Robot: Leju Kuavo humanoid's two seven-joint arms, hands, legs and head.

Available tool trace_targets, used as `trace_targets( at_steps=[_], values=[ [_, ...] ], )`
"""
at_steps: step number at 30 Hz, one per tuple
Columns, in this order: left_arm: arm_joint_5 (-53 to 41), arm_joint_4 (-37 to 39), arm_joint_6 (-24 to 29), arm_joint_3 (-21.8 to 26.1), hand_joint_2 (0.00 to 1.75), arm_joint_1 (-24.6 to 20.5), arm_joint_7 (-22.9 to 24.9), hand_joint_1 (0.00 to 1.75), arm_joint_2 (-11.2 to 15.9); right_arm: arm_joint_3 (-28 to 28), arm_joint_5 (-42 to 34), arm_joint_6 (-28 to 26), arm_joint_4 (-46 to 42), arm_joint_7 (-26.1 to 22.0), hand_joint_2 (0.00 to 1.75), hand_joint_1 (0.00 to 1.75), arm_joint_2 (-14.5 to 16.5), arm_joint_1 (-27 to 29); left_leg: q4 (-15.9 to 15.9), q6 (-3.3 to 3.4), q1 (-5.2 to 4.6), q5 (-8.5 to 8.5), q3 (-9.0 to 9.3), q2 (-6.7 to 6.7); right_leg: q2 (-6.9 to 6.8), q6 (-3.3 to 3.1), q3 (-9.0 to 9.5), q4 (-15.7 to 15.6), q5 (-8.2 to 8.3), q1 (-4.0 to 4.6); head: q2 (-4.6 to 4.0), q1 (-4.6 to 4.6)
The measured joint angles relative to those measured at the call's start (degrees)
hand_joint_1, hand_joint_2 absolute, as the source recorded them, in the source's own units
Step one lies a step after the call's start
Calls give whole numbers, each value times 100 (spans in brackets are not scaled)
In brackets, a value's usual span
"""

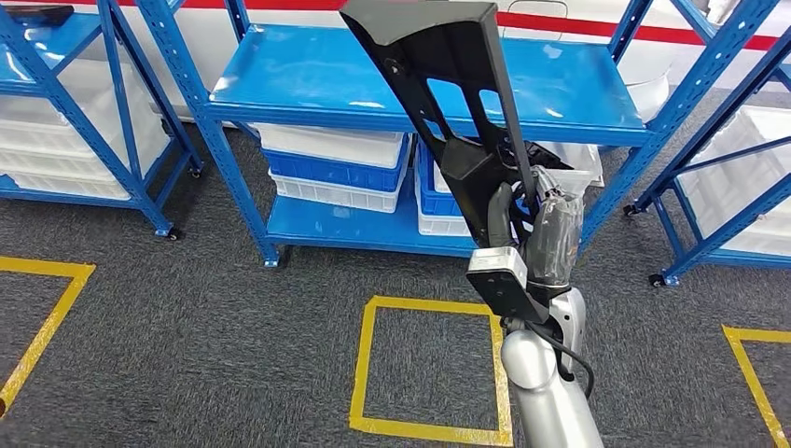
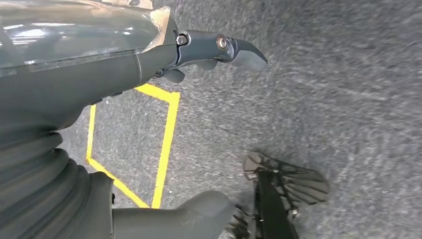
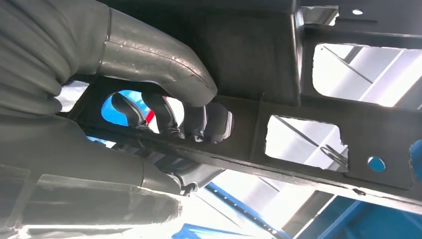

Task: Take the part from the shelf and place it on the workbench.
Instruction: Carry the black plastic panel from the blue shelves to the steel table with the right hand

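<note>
- Now, from my head view, my right hand grips the black part, lifted off the blue shelf; carrying it is the step in hand.
- From my left wrist, my left hand hangs over carpet, fingers apart, holding nothing.
- From my right wrist, my fingers hook through the part's opening; next I must find the workbench.

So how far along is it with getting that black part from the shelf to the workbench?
Done: the black part is off the blue shelf, lifted in front of it. In hand: the right hand grips the part's lower end, thumb and fingers wrapped through a cutout. The left hand hangs over the carpet holding nothing. Left: carrying it to the workbench and setting it down.
</note>
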Motion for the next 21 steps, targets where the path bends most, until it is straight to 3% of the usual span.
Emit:
trace_targets(
  at_steps=[1,3,5,7,8,9,10,11,12,14,15,16,17,18,19,21],
  values=[
    [21,0,-12,3,175,0,-16,0,0,-8,3,-1,2,1,175,175,-11,-2,4,-6,-9,80,-95,3,4,51,59,140,38,4,0,2],
    [41,0,-44,7,175,0,-65,0,0,-16,-13,-8,7,3,175,175,-34,-12,9,-32,-18,233,-284,4,8,143,470,-167,292,16,0,4],
    [40,-1,-84,7,175,-3,-133,0,0,-27,-98,-20,10,-6,175,175,-60,-41,18,-78,-30,370,-411,-3,10,99,1150,-1053,305,47,1,6],
    [35,-3,-111,8,175,-4,-198,0,2,-46,-220,-29,14,-27,175,175,-96,-73,-1,-136,-44,509,-458,-7,18,5,1541,-1707,156,94,1,6],
    [34,-3,-119,8,175,1,-218,0,6,-57,-265,-32,18,-36,175,175,-115,-79,-21,-166,-50,579,-467,-9,22,-30,1568,-1829,138,114,0,5],
    [33,-4,-120,9,175,8,-229,0,15,-66,-292,-35,25,-43,175,175,-136,-81,-35,-195,-37,613,-483,-14,20,-69,1507,-1816,188,74,0,0],
    [33,-5,-121,9,175,15,-235,0,25,-73,-306,-37,33,-47,175,175,-149,-81,9,-225,-27,534,-516,-21,13,-120,1454,-1814,251,42,0,-3],
    [33,-5,-121,9,175,23,-237,0,33,-77,-312,-37,42,-51,175,175,-157,-80,151,-256,-15,333,-571,-29,3,-180,1397,-1814,326,9,0,-16],
    [33,-5,-121,9,175,28,-238,0,39,-80,-316,-37,49,-55,175,175,-162,-80,412,-285,-2,28,-648,-34,-6,-230,1337,-1814,404,-18,0,-24],
    [33,-5,-122,9,175,29,-241,0,40,-84,-318,-37,57,-60,175,175,-164,-80,1194,-340,6,-570,-817,-35,-14,-277,1195,-1805,550,6,0,-33],
    [33,-5,-122,9,175,29,-252,0,41,-86,-328,-37,64,-64,175,175,-166,-78,1550,-364,13,-680,-858,-34,-15,-272,1111,-1795,620,11,0,-33],
    [33,-5,-120,10,175,28,-270,0,43,-87,-349,-37,72,-72,175,175,-170,-76,1758,-379,23,-654,-829,-34,-15,-259,1020,-1778,683,14,0,-34],
    [31,-5,-112,10,175,27,-296,0,44,-87,-378,-37,82,-81,175,175,-180,-74,1760,-385,36,-529,-699,-33,-15,-241,930,-1754,736,13,0,-34],
    [20,-4,-94,10,175,24,-320,0,43,-87,-412,-37,92,-91,175,175,-194,-72,1546,-380,50,-386,-463,-33,-15,-216,848,-1726,781,12,0,-36],
    [1,-4,-69,10,175,18,-336,0,42,-88,-442,-37,98,-102,175,175,-214,-70,1171,-365,60,-317,-149,-34,-14,-187,783,-1694,813,11,1,-37],
    [-56,-4,2,9,175,1,-338,0,33,-95,-515,-36,111,-138,175,175,-276,-68,383,-321,53,-384,410,-42,-19,-114,687,-1630,873,35,1,-33]
  ],
)
